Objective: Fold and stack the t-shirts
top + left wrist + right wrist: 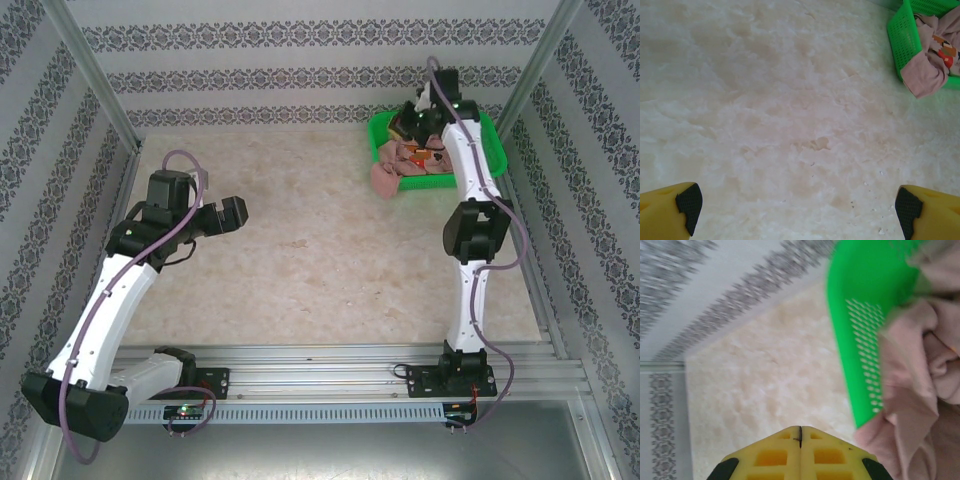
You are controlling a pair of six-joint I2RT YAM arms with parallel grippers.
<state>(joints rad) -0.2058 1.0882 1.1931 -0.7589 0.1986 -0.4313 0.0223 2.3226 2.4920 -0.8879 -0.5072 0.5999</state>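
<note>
"Two hands up there, where?"
"From above: my left hand (232,214) hangs over the open surface (300,260); my right hand (412,118) is over the green basket (492,140) in the far-right corner."
"Left wrist?"
"Spread wide; the pink t-shirt (930,70) droops over the basket's rim."
"Right wrist?"
"Pressed together tip to tip, beside the basket's side and the cloth."

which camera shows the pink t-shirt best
Left wrist: the t-shirt spills over the green basket wall, sharp, with its chest print showing. Top external has it small and partly behind the right arm. Right wrist gives blurred pink folds close up beside the basket wall.
</note>
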